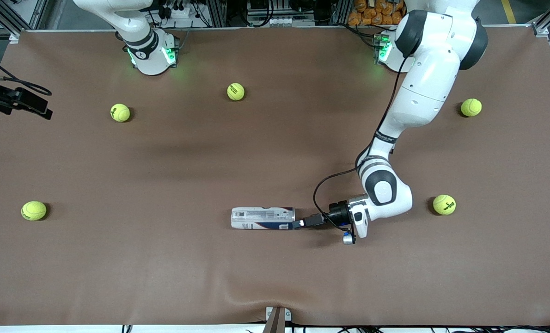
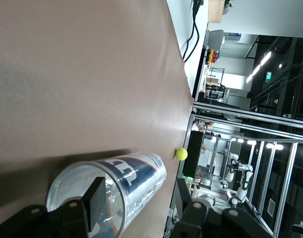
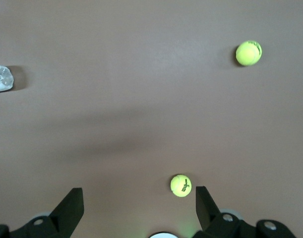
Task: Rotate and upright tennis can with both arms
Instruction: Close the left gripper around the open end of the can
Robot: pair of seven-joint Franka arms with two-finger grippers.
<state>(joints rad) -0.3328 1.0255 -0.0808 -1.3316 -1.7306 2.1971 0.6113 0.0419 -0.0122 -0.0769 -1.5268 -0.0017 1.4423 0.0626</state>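
Currently, status by item:

Can position: the tennis can point(image 1: 263, 218) lies on its side on the brown table point(image 1: 164, 259), lower centre of the front view, its long axis running across the frame. Its open end faces the left arm's end of the table.

Left gripper: the left gripper point(image 1: 301, 223) is at the can's open end, low over the table. In the left wrist view one finger point(image 2: 95, 202) sits inside the mouth of the tennis can point(image 2: 111, 191). Whether the fingers have pinched the rim cannot be told.

Right gripper: the right gripper point(image 3: 139, 206) is released, fingers spread wide, held high near its base at the upper left of the front view. This arm waits.

Risk, slip: a hold on a thin rim is likely shallow; lifting could let the can pivot or drop out.

Risk, roll: the can is round and could roll away if nudged while unclamped.

Risk, crush: the clear wall may flex under hard clamping.

Surroundings: five tennis balls lie scattered, the closest point(image 1: 444, 204) toward the left arm's end of the table.

Obstructions: no ball lies close to the can; none appears to block the lift.
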